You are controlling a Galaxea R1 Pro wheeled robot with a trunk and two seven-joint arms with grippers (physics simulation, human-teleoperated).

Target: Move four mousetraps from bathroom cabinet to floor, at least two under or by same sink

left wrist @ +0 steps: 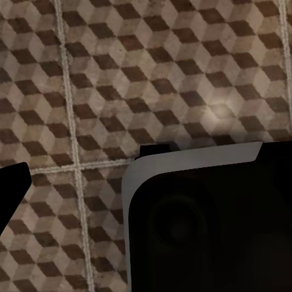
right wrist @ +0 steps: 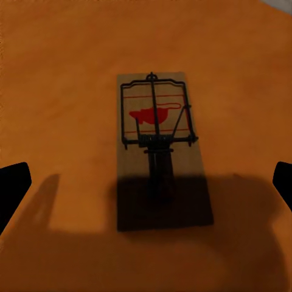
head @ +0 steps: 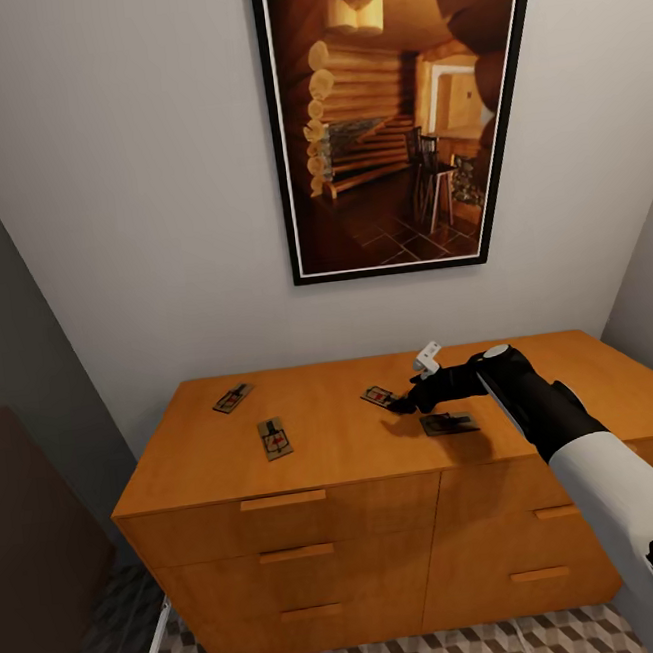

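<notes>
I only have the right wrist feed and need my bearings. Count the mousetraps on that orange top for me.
Observer: Four mousetraps lie on the cabinet: two at the left, a third just ahead of the right gripper, and a fourth beneath its wrist.
Operator: Report the drawers.
Observer: Every one of the drawers looks shut.
Operator: Say what the left arm faces.
Observer: Its camera looks at the bathroom floor.

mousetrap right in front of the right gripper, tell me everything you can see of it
The small flat rectangular wooden mousetrap lies flat on the orange-brown cabinet top. Its pale brown board carries a dark wire frame, a dark central bar and a red mouse-shaped mark. The right gripper hovers open over it, shading one end; nothing else touches it.
</notes>
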